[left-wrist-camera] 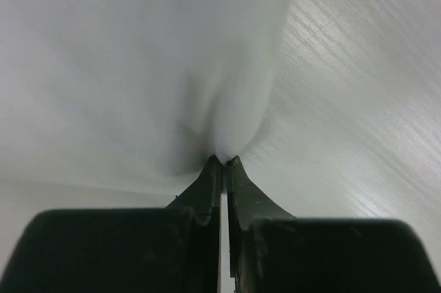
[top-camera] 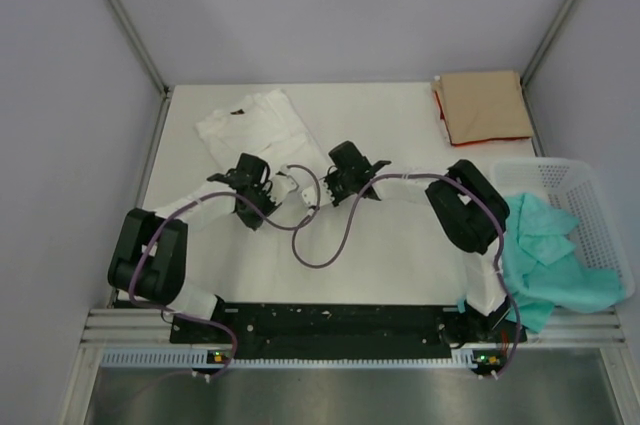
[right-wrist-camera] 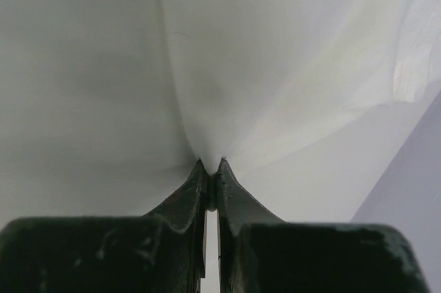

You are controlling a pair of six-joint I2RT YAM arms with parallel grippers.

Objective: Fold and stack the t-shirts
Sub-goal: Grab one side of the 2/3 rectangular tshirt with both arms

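A white t-shirt [top-camera: 258,127] lies on the white table at the back left, its black neck label toward the far side; no print shows. My left gripper [top-camera: 262,183] is shut on its near edge; the left wrist view shows the cloth [left-wrist-camera: 138,65] pinched between the fingertips. My right gripper [top-camera: 340,177] is shut on the same shirt's near right edge; the right wrist view shows the cloth [right-wrist-camera: 275,65] gathered into the closed tips. A folded tan t-shirt [top-camera: 483,105] with a red edge lies at the back right corner.
A white mesh basket [top-camera: 590,207] stands at the right edge with a teal cloth [top-camera: 545,255] spilling over its near side. Grey walls close in the table at back and sides. Cables loop between the two arms over the table's middle.
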